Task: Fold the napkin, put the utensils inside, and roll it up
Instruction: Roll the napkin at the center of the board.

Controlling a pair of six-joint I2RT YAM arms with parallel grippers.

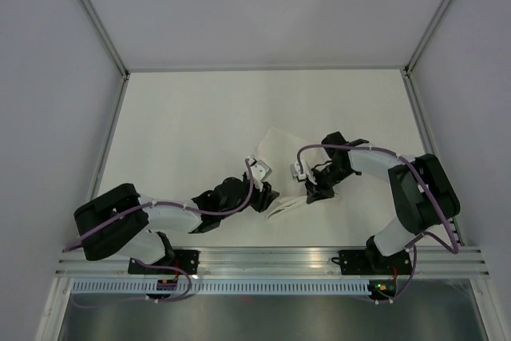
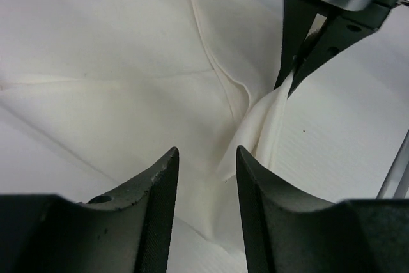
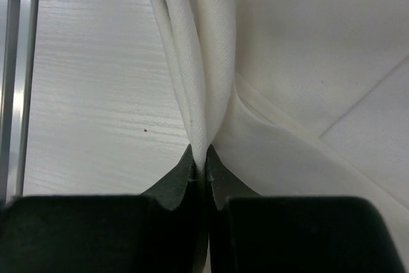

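Presently, by my judgement, the task stands at its first stage. The napkin (image 1: pixel 279 145) lies on the table (image 1: pixel 184 117) between the two sets of jaws, creased and partly doubled over but not squared into a finished fold. The right jaws are closed tight on a raised pleat of the cloth, which runs straight out from their tips. Flat cloth spreads to one side of them and bare table shows on the other. The left jaws stand parted and grip nothing. The loose end of that same pleat lies just beyond their gap, and whether it brushes one finger cannot be told.

Done: the cloth is laid out and a fold is in hand. Outstanding: completing the fold, placing the utensils inside, and rolling the bundle up.

Count: one napkin, and two sets of jaws, one occupied and one free. Of the utensils, none shows in any of the three views, neither between the jaws, beside them, nor on the cloth. Whether any lie hidden beneath the cloth or the arms cannot be established.
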